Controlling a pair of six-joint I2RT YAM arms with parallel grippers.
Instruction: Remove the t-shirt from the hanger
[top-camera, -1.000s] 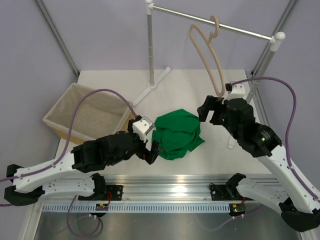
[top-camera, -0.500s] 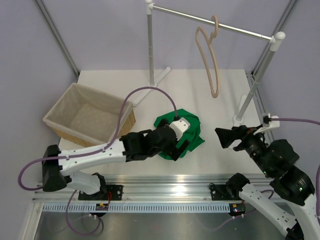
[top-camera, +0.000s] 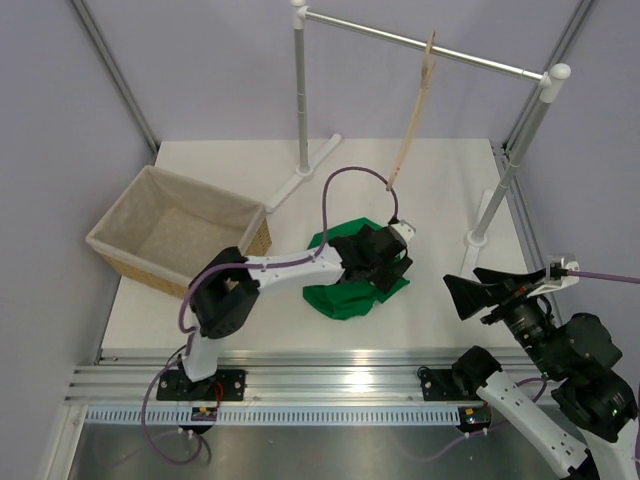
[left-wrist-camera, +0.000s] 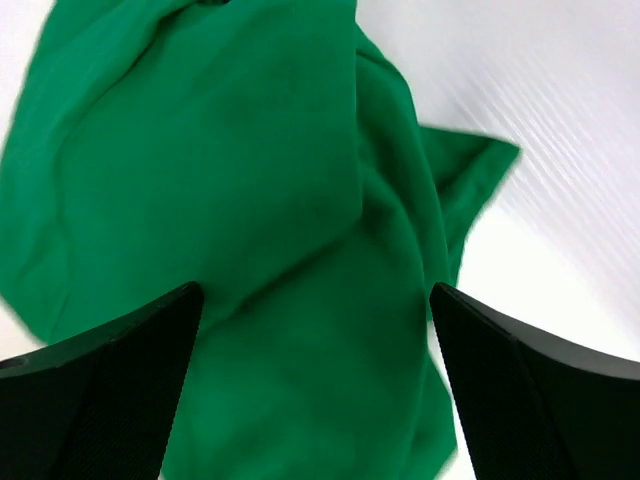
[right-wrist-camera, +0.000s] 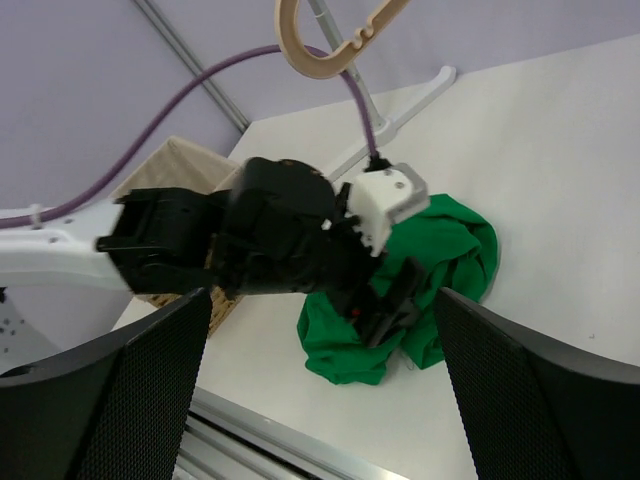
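Observation:
The green t-shirt (top-camera: 342, 296) lies crumpled on the white table, off the hanger. It fills the left wrist view (left-wrist-camera: 250, 200) and shows in the right wrist view (right-wrist-camera: 455, 250). The beige wooden hanger (top-camera: 411, 122) hangs bare and edge-on from the rail; its lower curve shows in the right wrist view (right-wrist-camera: 330, 45). My left gripper (top-camera: 383, 268) is open just above the shirt, jaws wide on either side of the fabric (left-wrist-camera: 315, 390), holding nothing; it also shows in the right wrist view (right-wrist-camera: 392, 302). My right gripper (top-camera: 463, 287) is open and empty, back at the near right (right-wrist-camera: 320, 400).
A silver rail (top-camera: 480, 58) on two white-footed posts (top-camera: 301, 100) spans the back. A wicker basket (top-camera: 170, 235) with a cloth lining stands at the left, also in the right wrist view (right-wrist-camera: 180, 165). A metal track (top-camera: 330, 385) runs along the near edge.
My left arm has reached further right over the shirt. My right arm has drawn back from the hanger to the near right. The hanger has swung to edge-on.

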